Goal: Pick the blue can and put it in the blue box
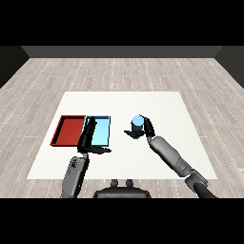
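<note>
The big white worktop [157,105] fills the middle of the view. On it, at about nine o'clock from the middle, two flat trays lie side by side and touch. The red tray [68,130] is on the outside. The light blue tray [102,134] is next to it, nearer the middle.

The blue can [137,123] is small and round, like a short tube. It is light blue on top and darker blue down its side. It stands up straight, at about three o'clock from the blue tray, with bare worktop between the two.

The right hand [145,127] is black and comes in from about five o'clock. Its fingers and thumb curl round the can, so the hand has hold of it. The can pokes out at the top of the hand, at about eleven o'clock from the palm.

The left hand [88,138] reaches over the near edge of the blue tray. Its fingers are nearly straight and it holds nothing.
</note>
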### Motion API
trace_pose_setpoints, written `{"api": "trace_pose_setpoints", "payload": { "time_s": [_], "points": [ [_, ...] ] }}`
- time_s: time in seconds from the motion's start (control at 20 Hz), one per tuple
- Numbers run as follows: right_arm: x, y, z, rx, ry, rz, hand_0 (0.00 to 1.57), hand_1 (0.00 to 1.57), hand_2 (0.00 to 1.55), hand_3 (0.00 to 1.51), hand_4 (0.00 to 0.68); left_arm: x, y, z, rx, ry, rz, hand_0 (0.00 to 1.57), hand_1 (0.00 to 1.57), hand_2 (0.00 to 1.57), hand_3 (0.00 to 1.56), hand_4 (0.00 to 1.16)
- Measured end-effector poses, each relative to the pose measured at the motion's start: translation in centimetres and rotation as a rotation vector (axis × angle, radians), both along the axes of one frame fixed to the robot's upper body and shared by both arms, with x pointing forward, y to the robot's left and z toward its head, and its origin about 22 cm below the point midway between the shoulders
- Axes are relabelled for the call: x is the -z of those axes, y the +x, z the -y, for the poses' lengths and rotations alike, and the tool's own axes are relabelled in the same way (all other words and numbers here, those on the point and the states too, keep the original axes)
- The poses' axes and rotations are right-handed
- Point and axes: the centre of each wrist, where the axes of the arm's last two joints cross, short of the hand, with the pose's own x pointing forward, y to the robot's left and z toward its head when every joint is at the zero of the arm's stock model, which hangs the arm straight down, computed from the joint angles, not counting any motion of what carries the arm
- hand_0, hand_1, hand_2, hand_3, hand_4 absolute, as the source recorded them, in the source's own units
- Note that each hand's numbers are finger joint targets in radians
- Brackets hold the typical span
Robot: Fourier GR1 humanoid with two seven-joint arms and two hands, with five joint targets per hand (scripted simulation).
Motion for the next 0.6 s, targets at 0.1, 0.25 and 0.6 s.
{"api": "trace_pose_setpoints", "payload": {
  "time_s": [0.1, 0.25, 0.6],
  "points": [
    [-0.8, -0.5, -0.5, -0.001, 0.003, 0.013, 1.50, 1.50, 1.47, 1.40, 0.581, -0.2, 0.0, 0.5, 0.007, -0.001, -0.007, 0.00, 0.00, 0.00, 0.00, 0.00],
    [-1.7, -0.8, -2.1, 0.001, 0.004, 0.024, 1.50, 1.50, 1.47, 1.40, 0.581, -0.3, 0.5, 1.7, 0.009, 0.004, -0.011, 0.00, 0.00, 0.00, 0.00, 0.00],
    [-4.1, -1.5, -3.3, -0.025, 0.017, 0.067, 1.50, 1.50, 1.46, 1.39, 0.601, -0.4, 1.5, 3.9, 0.050, 0.005, -0.041, 0.00, 0.00, 0.00, 0.00, 0.00]
  ]
}}
